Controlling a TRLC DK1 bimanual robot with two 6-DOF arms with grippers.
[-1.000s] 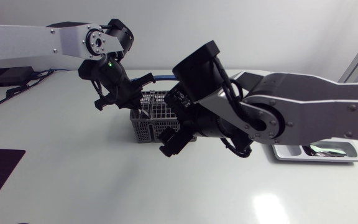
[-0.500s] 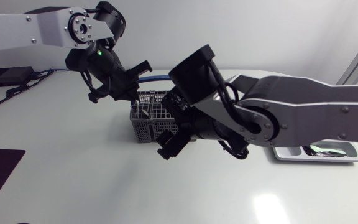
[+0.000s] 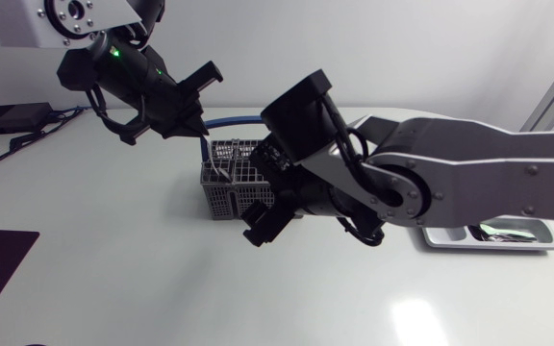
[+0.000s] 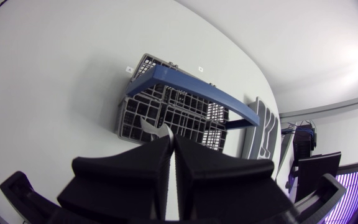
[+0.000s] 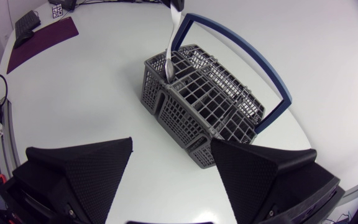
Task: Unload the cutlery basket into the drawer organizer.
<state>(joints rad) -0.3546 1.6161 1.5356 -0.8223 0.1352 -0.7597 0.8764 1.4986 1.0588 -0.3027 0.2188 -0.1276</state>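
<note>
**One utensil pinched above the basket**

Your left arm is raised, the left gripper pointing down over the one cutlery basket, fingers pressed together on a single silver utensil, possibly a spoon, hanging at a corner compartment; your right gripper sits low beside the basket, spread wide, holding nothing; the one drawer organizer lies well apart.
</note>
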